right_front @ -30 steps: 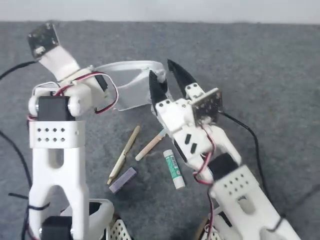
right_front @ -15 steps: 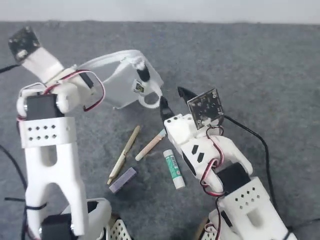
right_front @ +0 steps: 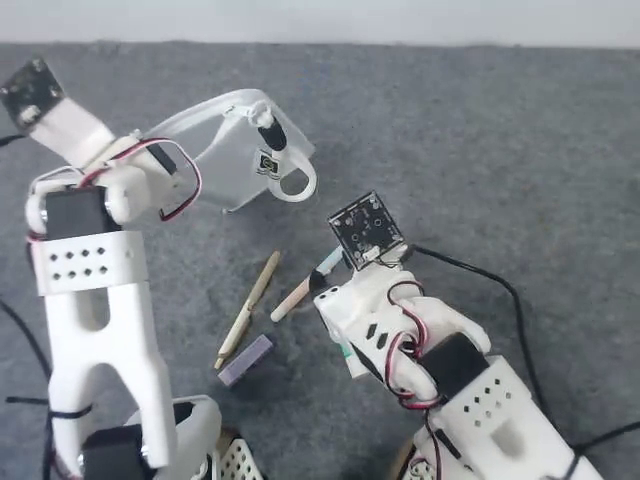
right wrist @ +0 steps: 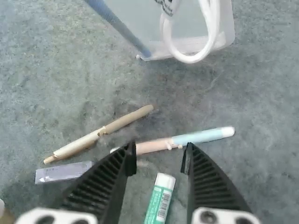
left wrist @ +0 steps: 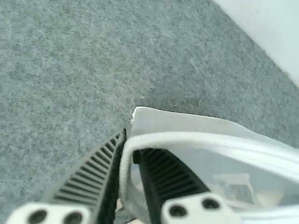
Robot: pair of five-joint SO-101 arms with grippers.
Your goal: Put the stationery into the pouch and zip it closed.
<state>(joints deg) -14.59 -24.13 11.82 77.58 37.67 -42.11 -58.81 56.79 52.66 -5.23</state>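
Note:
My left gripper (left wrist: 128,140) is shut on the rim of the clear pouch (left wrist: 210,154), holding the pouch (right_front: 240,150) tilted above the grey mat with its white loop (right_front: 294,184) hanging down. My right gripper (right wrist: 159,151) is open and points down over a beige-and-blue pen (right wrist: 182,139), which lies crosswise to the fingers. A beige pen (right wrist: 103,130), a purple eraser (right wrist: 63,171) and a green glue stick (right wrist: 161,200) lie close by. In the high view the beige pen (right_front: 250,308) and the eraser (right_front: 245,360) lie left of the right arm.
The grey mat (right_front: 520,140) has free room to the right and toward the far edge. The left arm's white base (right_front: 95,330) stands at the near left. The right arm's body (right_front: 440,370) covers most of the glue stick.
The left arm has moved the pouch to the left. The right gripper has left the pouch and swung down over the pens.

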